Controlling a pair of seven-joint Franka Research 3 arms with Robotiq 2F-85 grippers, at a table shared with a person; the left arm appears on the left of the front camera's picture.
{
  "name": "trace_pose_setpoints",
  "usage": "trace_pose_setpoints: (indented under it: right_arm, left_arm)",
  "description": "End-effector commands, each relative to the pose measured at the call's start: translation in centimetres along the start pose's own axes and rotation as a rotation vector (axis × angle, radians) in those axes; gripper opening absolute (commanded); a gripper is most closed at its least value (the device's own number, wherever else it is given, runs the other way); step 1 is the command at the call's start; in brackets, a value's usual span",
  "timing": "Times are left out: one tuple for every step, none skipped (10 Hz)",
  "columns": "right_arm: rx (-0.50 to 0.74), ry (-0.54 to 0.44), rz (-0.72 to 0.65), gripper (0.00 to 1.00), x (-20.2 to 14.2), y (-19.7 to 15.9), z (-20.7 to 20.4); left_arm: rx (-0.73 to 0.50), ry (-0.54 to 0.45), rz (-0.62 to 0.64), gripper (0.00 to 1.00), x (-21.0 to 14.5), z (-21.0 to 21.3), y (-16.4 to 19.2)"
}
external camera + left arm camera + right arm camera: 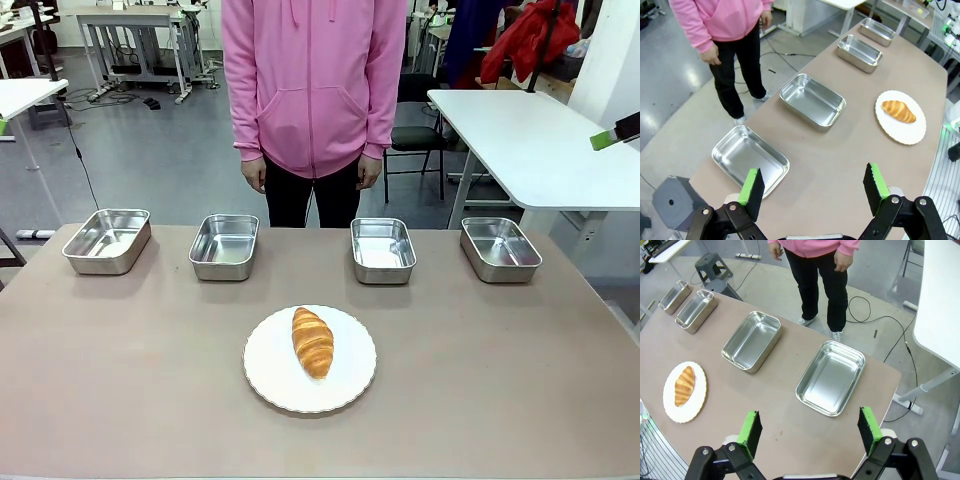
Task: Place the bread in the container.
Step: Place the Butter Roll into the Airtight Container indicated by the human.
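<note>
The bread, a golden-brown croissant point(312, 341), lies on a round white plate point(270, 375) at the table's near middle. Four identical steel pans stand empty in a row behind it: far left point(107, 240), left of centre point(224, 246), right of centre point(383, 249) and far right point(500, 248). Nothing marks one of them as the container. High above the left end hangs my left gripper point(812, 187), open and empty, with the croissant point(898, 111) far off. My right gripper point(810, 430) is open and empty above the right end, to the right of the nearest pan point(831, 377); the croissant point(684, 385) lies far left.
A person in a pink hoodie point(314, 80) stands at the far edge behind the two middle pans, hands hanging at the sides. A white table point(530, 140) stands beyond the right corner. A green pad point(603, 140) shows at the front view's upper right.
</note>
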State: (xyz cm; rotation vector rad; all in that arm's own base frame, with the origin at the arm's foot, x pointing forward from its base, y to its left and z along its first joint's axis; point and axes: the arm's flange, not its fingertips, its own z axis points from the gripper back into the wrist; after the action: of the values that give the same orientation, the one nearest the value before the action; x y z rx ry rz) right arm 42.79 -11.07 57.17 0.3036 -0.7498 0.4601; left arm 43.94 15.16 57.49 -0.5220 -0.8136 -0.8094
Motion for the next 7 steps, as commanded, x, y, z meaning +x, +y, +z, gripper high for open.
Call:
trace_pose_setpoints:
  right_arm:
    - [0.010,-0.009,-0.002,1.00,-0.02,-0.07,0.03]
    - [0.010,-0.009,-0.002,1.00,-0.02,-0.07,0.03]
    - [0.010,-0.009,-0.002,1.00,-0.02,-0.07,0.03]
    - [0.010,-0.009,-0.002,1.00,-0.02,-0.07,0.03]
    - [0.010,-0.009,-0.002,1.00,-0.02,-0.07,0.03]
    - [0.010,-0.009,-0.002,1.00,-0.02,-0.07,0.03]
    - [0.010,-0.009,-0.002,1.00,-0.02,-0.07,0.03]
  left_arm:
    - [-0.002,-0.003,-0.012,1.00,0.10,0.01,-0.08]
    - [-0.002,-0.003,-0.012,1.00,0.10,0.01,-0.08]
    - [-0.002,-0.003,-0.012,1.00,0.10,0.01,-0.08]
    - [-0.002,-0.003,-0.012,1.00,0.10,0.01,-0.08]
    - [-0.002,-0.003,-0.012,1.00,0.10,0.01,-0.08]
    - [-0.002,-0.003,-0.012,1.00,0.10,0.01,-0.08]
    - [-0.002,-0.003,-0.012,1.00,0.10,0.01,-0.08]
